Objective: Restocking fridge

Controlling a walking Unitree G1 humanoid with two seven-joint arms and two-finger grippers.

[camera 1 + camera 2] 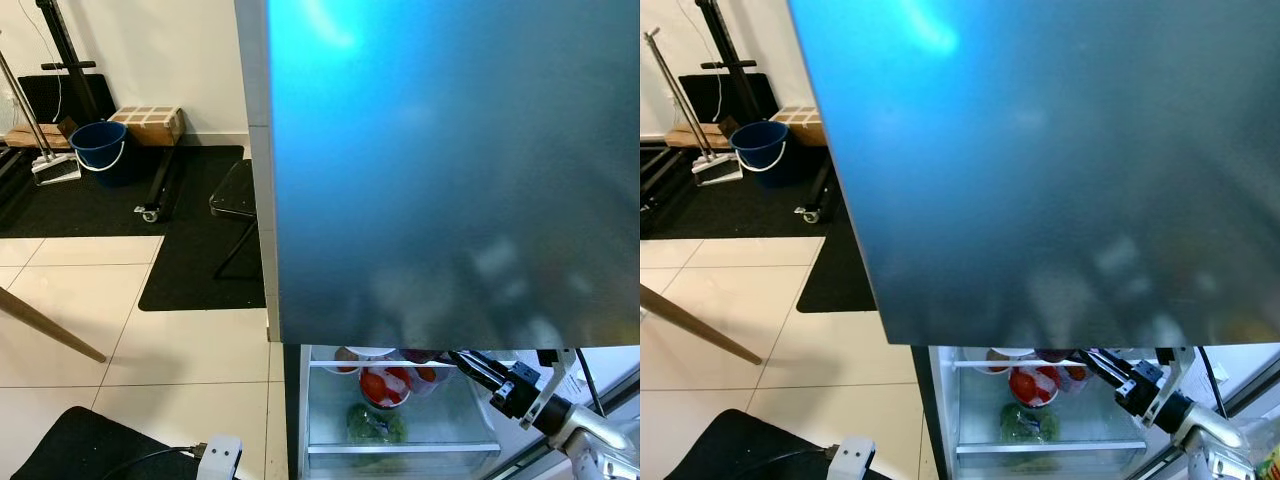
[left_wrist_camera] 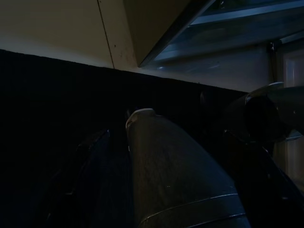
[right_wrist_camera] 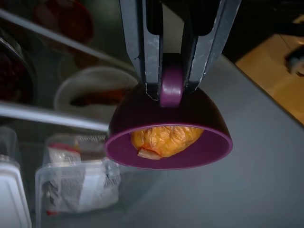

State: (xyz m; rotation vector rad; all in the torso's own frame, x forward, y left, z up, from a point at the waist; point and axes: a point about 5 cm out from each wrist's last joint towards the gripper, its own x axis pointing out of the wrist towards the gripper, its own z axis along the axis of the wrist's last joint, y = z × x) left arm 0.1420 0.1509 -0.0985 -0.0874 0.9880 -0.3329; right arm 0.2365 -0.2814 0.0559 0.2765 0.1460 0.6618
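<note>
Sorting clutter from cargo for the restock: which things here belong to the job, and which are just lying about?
Job: purple cup with orange food, clamped by the right gripper; fridge; tomato bowl; greens.

Lying about: blue bucket, cardboard box, black mat.

head eyes look down at fridge door (image 1: pixel 450 170); wrist cameras sit close.

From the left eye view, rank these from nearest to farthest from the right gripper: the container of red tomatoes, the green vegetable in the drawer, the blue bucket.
Measured from the right gripper, reaching into the open fridge:
1. Container of red tomatoes, just to its left on the fridge shelf.
2. Green vegetable, lower, in the drawer beneath the tomatoes.
3. Blue bucket, far off to the left by the wall.
</note>
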